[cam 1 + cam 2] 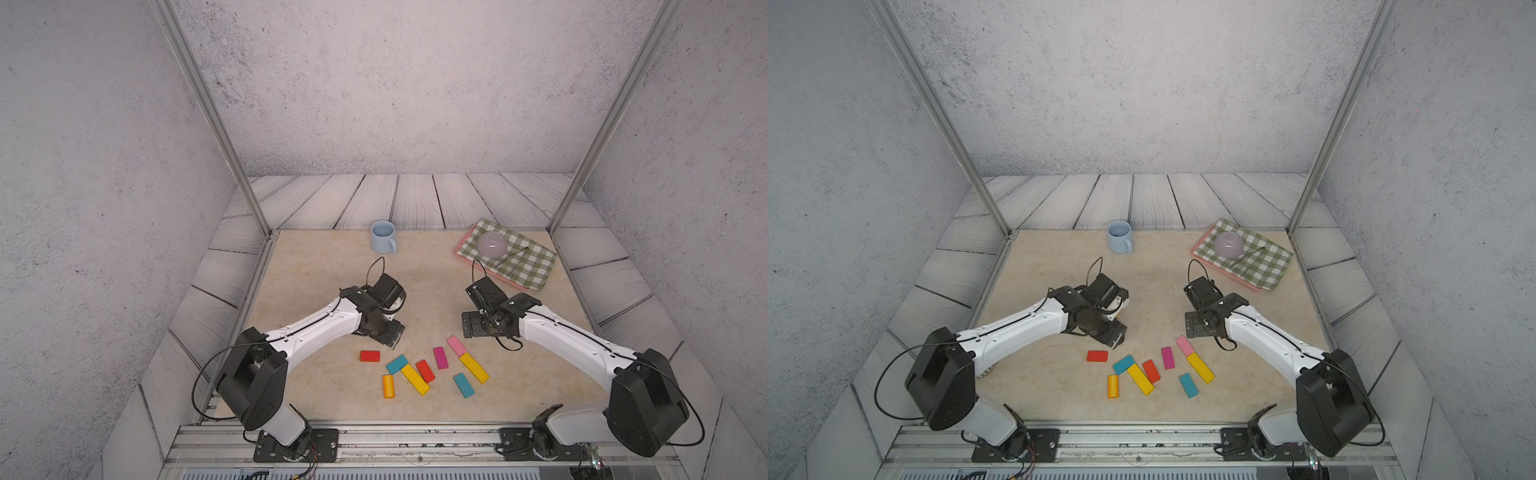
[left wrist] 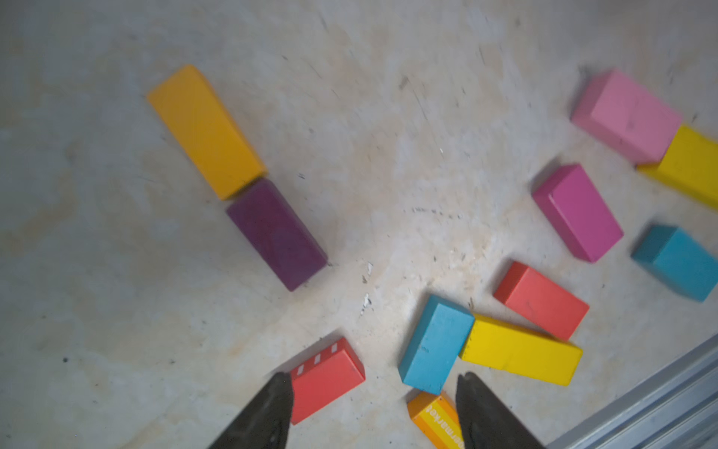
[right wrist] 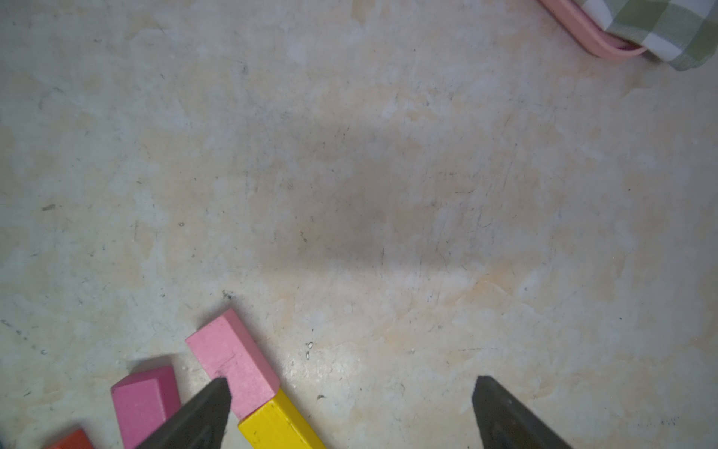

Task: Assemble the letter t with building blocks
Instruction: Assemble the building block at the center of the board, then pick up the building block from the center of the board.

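The building blocks lie scattered at the table's front in both top views: red (image 1: 370,356), teal (image 1: 397,364), a long yellow (image 1: 414,379), magenta (image 1: 440,358), pink (image 1: 456,345) and orange (image 1: 388,386). In the left wrist view an orange-yellow block (image 2: 206,132) lies end to end with a purple block (image 2: 276,233). My left gripper (image 2: 373,392) hovers open above the table, its jaws holding nothing, with a red block (image 2: 326,379) beside one finger. My right gripper (image 3: 351,385) stands wide open over bare table, next to the pink block (image 3: 233,361).
A light-blue mug (image 1: 383,237) stands at the back. At the back right a pink tray (image 1: 459,251) carries a green checked cloth (image 1: 523,259) and an upturned bowl (image 1: 491,244). An aluminium rail (image 1: 415,432) runs along the front edge.
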